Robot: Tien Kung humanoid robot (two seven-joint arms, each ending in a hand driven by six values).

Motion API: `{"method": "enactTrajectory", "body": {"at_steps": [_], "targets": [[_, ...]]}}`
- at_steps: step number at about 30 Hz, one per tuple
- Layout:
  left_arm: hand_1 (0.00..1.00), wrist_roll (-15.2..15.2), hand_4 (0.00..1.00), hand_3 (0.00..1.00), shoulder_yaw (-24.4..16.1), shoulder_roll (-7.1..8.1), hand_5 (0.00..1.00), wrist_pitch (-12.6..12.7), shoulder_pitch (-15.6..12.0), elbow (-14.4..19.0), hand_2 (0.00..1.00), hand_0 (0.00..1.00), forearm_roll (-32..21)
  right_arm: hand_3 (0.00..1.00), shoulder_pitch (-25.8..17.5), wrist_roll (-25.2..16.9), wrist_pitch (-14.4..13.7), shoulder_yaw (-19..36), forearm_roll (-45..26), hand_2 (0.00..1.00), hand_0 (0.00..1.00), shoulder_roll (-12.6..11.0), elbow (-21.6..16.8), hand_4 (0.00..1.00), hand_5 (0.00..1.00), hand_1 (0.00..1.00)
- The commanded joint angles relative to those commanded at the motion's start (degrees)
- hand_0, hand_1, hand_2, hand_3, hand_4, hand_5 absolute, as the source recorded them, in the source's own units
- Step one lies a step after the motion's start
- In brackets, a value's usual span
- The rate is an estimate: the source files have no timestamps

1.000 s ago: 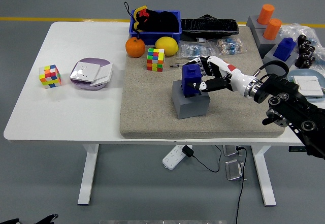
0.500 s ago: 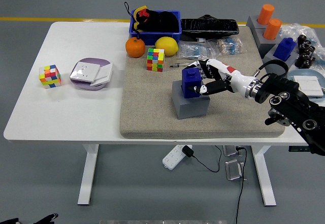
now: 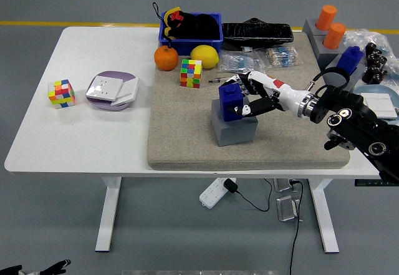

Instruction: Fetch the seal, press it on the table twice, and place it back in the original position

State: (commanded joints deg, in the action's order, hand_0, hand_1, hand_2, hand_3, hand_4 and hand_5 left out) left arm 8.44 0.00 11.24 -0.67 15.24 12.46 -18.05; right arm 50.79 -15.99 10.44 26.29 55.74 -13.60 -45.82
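Observation:
A blue seal (image 3: 229,101) stands at a slight tilt over the grey block holder (image 3: 234,130) near the middle of the beige mat (image 3: 187,138). My right hand (image 3: 245,97) reaches in from the right, its white and black fingers wrapped around the seal's right side. The seal's base looks raised a little out of the holder's top. My left arm is out of view but for its fingertips at the bottom left edge.
Behind the holder lie a Rubik's cube (image 3: 191,73), an orange (image 3: 166,57), a lemon (image 3: 204,56) and a blue bin (image 3: 191,27). At the back right stand more grey holders with orange seals (image 3: 325,17) and another blue seal (image 3: 350,57). On the left table are a second cube (image 3: 61,93) and a purple-white box (image 3: 112,90).
My right hand has barely moved, and the seal has tipped a little left.

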Motion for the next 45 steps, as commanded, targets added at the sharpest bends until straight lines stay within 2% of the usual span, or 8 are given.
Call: {"method": "enactTrajectory", "body": {"at_steps": [19,30,45], "targets": [[0.807,-0.1,0.706,0.817,-0.3,-0.03,0.426,-0.1,0.2,0.0,0.777,0.817,0.4,0.405,3.6,-0.5,0.0,-2.2,1.3,0.409,0.569,-1.9,-0.4,0.698,0.002,0.420],[0.807,0.0,0.708,0.819,-0.4,-0.07,0.427,-0.1,0.3,0.0,0.777,0.817,0.5,0.403,3.4,-1.2,-0.4,-3.6,2.3,0.411,0.570,-1.4,1.1,0.696,0.002,0.421],[0.808,-0.1,0.709,0.819,-0.4,-0.26,0.429,-0.1,0.4,0.0,0.777,0.818,0.6,0.402,3.4,-1.3,-0.6,-3.7,2.5,0.407,0.571,-1.0,1.3,0.693,0.002,0.421]]}}
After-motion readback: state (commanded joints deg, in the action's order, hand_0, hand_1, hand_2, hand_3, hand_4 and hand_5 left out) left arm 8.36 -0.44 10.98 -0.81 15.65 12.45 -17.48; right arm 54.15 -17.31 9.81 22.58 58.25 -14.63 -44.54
